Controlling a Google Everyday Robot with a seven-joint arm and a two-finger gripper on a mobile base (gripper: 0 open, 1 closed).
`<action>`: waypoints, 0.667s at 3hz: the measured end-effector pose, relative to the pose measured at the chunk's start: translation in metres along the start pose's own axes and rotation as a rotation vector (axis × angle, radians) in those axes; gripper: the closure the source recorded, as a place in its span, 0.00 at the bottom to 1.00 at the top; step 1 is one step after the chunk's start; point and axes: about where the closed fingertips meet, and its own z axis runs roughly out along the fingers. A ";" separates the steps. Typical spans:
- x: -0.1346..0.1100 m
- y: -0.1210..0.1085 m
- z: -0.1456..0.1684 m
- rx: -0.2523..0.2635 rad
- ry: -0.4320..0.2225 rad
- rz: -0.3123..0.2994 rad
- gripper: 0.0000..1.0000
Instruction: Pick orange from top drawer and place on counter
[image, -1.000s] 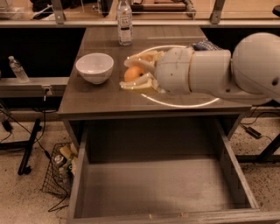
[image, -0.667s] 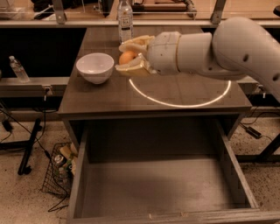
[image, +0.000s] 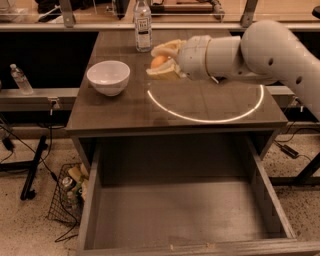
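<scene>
Camera view: one view only, looking from the near side over the drawer towards the counter.
Gripper (image: 162, 61): held over the far middle of the counter, reached in from the right by the white arm (image: 270, 50); its pale fingers (image: 165, 48) are closed around the orange, one above and one below.
Orange (image: 158, 62): gripped between the fingers, between the bottle and the white circle's far-left edge; it is held clear of the surface.
Top drawer (image: 180, 210): pulled fully out at the near side, its flat bottom bare, since the fruit is already out.
Counter (image: 125, 107): glossy, marked with a white circle (image: 205, 119).
White bowl (image: 108, 76): left of the gripper, apart from it.
Bottle (image: 143, 25): upright at the far edge, near the gripper.
Step in hand: the placing is judged to be under way; the grip is likely kept so that the round fruit cannot roll.
Risk: the bottle could be knocked by a far drift.
</scene>
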 end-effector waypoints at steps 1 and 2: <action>0.042 -0.011 -0.016 0.052 0.060 0.063 1.00; 0.077 -0.010 -0.018 0.074 0.111 0.119 1.00</action>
